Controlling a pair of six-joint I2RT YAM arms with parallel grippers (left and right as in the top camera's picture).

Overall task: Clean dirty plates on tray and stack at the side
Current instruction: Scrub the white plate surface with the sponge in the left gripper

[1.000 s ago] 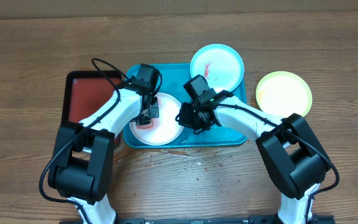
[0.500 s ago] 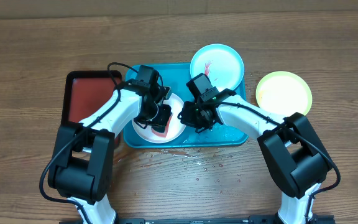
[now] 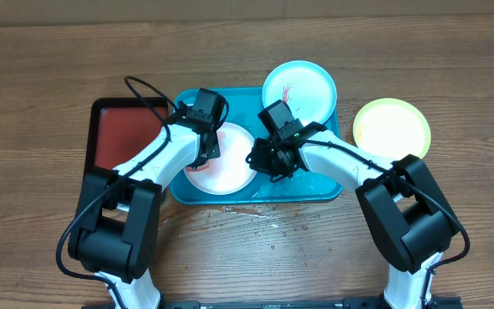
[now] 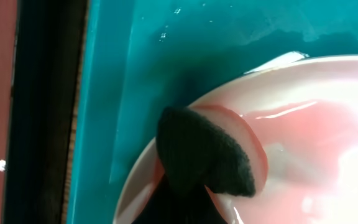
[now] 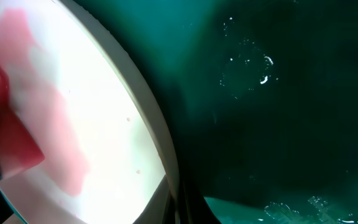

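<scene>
Overhead, from the left: a dark red tray (image 3: pixel 118 137) lies beside the turquoise tray (image 3: pixel 316 190). Left gripper (image 3: pixel 206 154) is clamped on a red sponge (image 5: pixel 8 118), pressed onto the white plate (image 3: pixel 225 178) at the turquoise tray's left end. Right gripper (image 3: pixel 265 163), jaws closed, seems to pinch that plate's right rim. Upper right, the cyan plate (image 3: pixel 303 94) bears a red smear. The yellow-green plate (image 3: pixel 391 129) sits on the table (image 3: pixel 453 69), far right. Plates look light, thin, stiff plastic, wet and slick, so the raised rim is the place to grip.

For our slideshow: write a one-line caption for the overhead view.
Left pincer presses a red sponge on the white plate in the turquoise tray; right pincer grips its rim.
</scene>
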